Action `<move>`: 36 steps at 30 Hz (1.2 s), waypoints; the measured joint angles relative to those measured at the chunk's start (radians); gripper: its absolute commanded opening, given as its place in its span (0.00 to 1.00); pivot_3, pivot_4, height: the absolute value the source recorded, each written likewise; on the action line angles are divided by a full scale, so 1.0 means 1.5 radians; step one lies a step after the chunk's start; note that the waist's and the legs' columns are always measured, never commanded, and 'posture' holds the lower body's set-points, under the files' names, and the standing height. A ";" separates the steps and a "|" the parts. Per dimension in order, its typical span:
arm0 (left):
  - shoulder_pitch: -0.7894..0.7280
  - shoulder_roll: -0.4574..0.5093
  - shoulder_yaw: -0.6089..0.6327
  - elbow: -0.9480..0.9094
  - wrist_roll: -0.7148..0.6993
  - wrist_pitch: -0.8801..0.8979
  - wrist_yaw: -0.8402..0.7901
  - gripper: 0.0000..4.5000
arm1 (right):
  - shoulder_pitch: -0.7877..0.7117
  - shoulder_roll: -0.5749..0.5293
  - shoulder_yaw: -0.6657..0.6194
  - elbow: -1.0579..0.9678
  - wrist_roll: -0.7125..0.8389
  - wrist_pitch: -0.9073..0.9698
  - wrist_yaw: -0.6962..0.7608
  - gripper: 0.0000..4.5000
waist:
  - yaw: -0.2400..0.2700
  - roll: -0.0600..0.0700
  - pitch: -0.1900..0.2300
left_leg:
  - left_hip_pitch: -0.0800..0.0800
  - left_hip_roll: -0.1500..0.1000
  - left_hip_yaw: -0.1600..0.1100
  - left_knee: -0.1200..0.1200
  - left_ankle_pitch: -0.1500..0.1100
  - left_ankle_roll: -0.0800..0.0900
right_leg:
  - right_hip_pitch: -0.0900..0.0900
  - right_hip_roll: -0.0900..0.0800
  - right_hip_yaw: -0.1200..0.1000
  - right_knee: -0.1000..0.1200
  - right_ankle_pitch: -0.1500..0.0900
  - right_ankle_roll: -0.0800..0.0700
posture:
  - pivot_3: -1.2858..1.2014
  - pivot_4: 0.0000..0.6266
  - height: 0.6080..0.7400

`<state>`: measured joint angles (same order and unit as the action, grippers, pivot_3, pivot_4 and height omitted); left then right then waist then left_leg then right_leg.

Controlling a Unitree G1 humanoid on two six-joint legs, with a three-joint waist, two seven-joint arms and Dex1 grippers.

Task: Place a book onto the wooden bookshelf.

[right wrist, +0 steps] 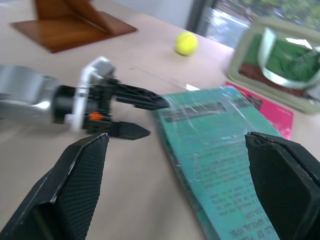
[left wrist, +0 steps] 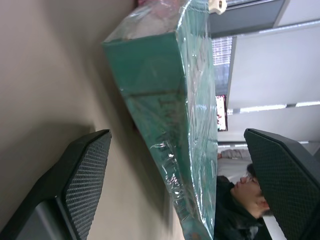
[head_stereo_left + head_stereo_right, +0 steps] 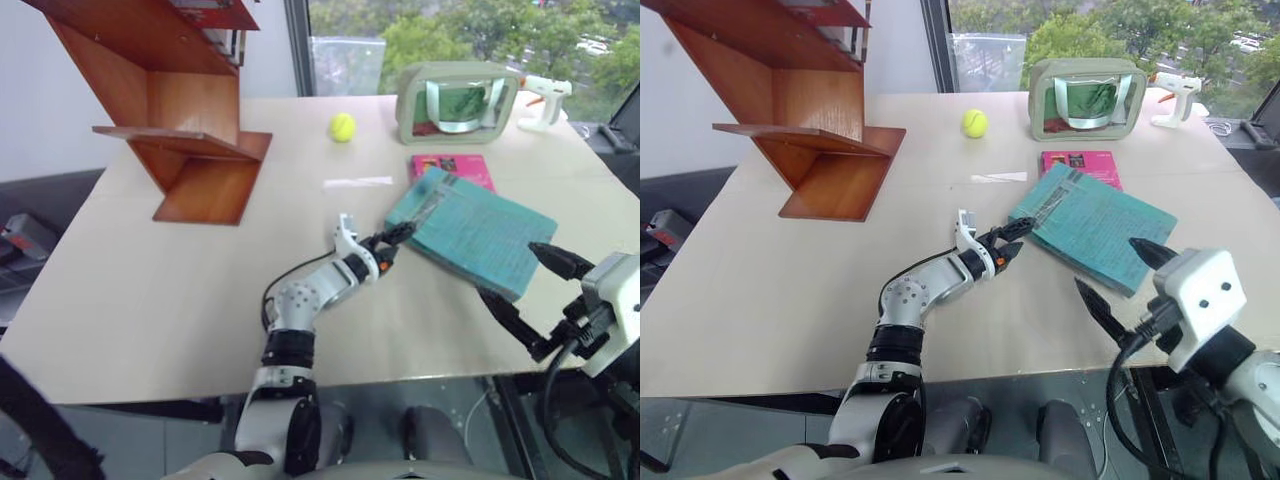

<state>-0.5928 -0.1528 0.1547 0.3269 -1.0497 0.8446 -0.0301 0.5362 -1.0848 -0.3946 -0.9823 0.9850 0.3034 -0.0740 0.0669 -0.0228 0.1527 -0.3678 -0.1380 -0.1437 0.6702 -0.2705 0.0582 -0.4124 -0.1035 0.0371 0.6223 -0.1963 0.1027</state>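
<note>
Left eye view: the wooden bookshelf (image 3: 190, 130) stands at the upper left on the table (image 3: 150, 290). A yellow-green ball (image 3: 342, 127) lies at upper centre, with a beige-framed green-windowed case (image 3: 458, 102) to its right and a white tool (image 3: 545, 97) beyond that at the upper right edge. A pink book (image 3: 452, 168) lies just below the case, partly under the book (image 3: 472, 232), which lies flat at centre right. A clear strip (image 3: 358, 182) lies between the ball and the book. The table between book and bookshelf is bare. The left arm reaches from the bottom centre up and to the right; the left end effector (image 3: 392, 246) has its fingers spread wide at the book's near left corner, one finger above the edge and one below. The right end effector (image 3: 525, 295) stands at lower right, fingers wide apart, just beside the book's lower right edge, holding nothing.

Right eye view: the same layout; the left end effector's upper finger lies over the teal cover's corner.

Left wrist view: the book's edge, wrapped in clear film, runs between the two wide-spread fingers (image 2: 82, 170), touching neither. A person (image 2: 240, 200) shows at the lower right, behind the book.

Right wrist view: the book fills the lower centre between the right end effector's wide fingers (image 1: 75, 175); the left end effector straddles its corner at centre left, with the ball and the case above.
</note>
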 measured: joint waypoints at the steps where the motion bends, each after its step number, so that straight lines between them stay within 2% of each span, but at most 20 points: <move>1: -0.024 0.007 -0.008 0.000 0.006 0.001 -0.007 1.00 | -0.054 0.019 0.017 0.023 0.007 0.022 -0.020 0.99 | 0.000 -0.002 0.001 | -0.003 0.000 0.000 0.000 0.001 -0.001 | -0.002 0.000 0.000 0.000 0.002 -0.002 | 0.52 0.24 1.00; 7: -0.070 0.011 -0.006 -0.029 -0.003 0.032 -0.021 1.00 | -0.210 0.068 0.057 0.074 0.037 0.090 -0.056 0.99 | 0.000 -0.001 0.001 | -0.010 -0.001 0.001 -0.001 0.001 0.004 | -0.012 0.001 0.002 0.000 0.002 -0.003 | 0.52 0.24 1.00; 12: -0.073 0.011 0.007 0.040 0.007 0.028 -0.010 1.00 | -0.290 0.089 0.075 0.112 0.034 0.147 -0.041 0.99 | 0.001 -0.001 0.001 | -0.011 -0.002 0.001 -0.002 0.001 0.004 | -0.014 0.002 0.002 -0.002 0.002 -0.003 | 0.52 0.24 1.00; 15: -0.078 0.011 0.011 0.073 0.019 0.012 -0.020 1.00 | -0.294 0.092 0.073 0.112 0.032 0.163 -0.014 0.99 | 0.001 -0.001 0.001 | -0.011 -0.002 0.001 -0.002 0.001 0.004 | -0.013 0.002 0.002 -0.002 0.002 -0.003 | 0.52 0.24 1.00; 19: -0.092 0.011 0.017 0.105 0.030 -0.006 -0.043 1.00 | -0.240 0.081 0.043 0.074 0.025 0.182 0.059 0.99 | 0.001 -0.001 0.001 | -0.011 -0.002 0.001 -0.002 0.001 0.004 | -0.013 0.002 0.002 -0.001 0.002 -0.003 | 0.52 0.24 1.00; 25: -0.132 0.010 0.024 0.175 0.050 -0.043 -0.069 1.00 | -0.226 0.099 0.012 0.051 0.016 0.194 0.080 0.99 | 0.001 -0.001 0.001 | -0.010 -0.002 0.001 -0.001 0.001 0.004 | -0.012 0.002 0.002 -0.001 0.002 -0.003 | 0.52 0.24 1.00; 26: -0.143 0.010 0.027 0.191 0.054 -0.050 -0.071 0.87 | -0.226 0.102 0.011 0.050 0.015 0.200 0.080 1.00 | 0.000 -0.001 0.001 | -0.010 -0.002 0.001 -0.001 0.001 0.004 | -0.012 0.002 0.002 -0.001 0.002 -0.003 | 0.52 0.24 1.00; 32: -0.193 0.010 0.062 0.267 0.069 -0.091 -0.073 0.29 | -0.243 0.120 0.011 0.042 0.002 0.215 0.075 1.00 | 0.000 -0.001 0.001 | -0.011 -0.002 0.001 -0.001 0.001 0.004 | -0.013 0.002 0.002 0.000 0.002 -0.003 | 0.52 0.24 1.00; 34: -0.223 0.010 0.076 0.290 0.073 -0.098 -0.075 0.20 | -0.245 0.125 0.012 0.038 0.000 0.218 0.074 1.00 | 0.000 -0.001 0.001 | -0.011 -0.002 0.001 -0.001 0.001 0.004 | -0.013 0.002 0.002 0.000 0.002 -0.003 | 0.52 0.24 1.00; 36: -0.243 0.011 0.082 0.310 0.081 -0.104 -0.078 0.20 | -0.247 0.127 0.014 0.037 -0.002 0.220 0.074 1.00 | 0.000 -0.001 0.001 | -0.011 -0.002 0.001 -0.001 0.001 0.004 | -0.013 0.002 0.002 0.000 0.002 -0.003 | 0.52 0.24 1.00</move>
<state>-0.9565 -0.1367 0.2778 0.7913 -0.9282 0.6884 -0.1468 0.1654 -0.8938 -0.3738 -0.9267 0.9820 0.6339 0.0367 0.0662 -0.0239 0.1546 -0.3838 -0.1407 -0.1420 0.6692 -0.2691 0.0642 -0.4314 -0.1011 0.0406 0.6220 -0.1930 0.0982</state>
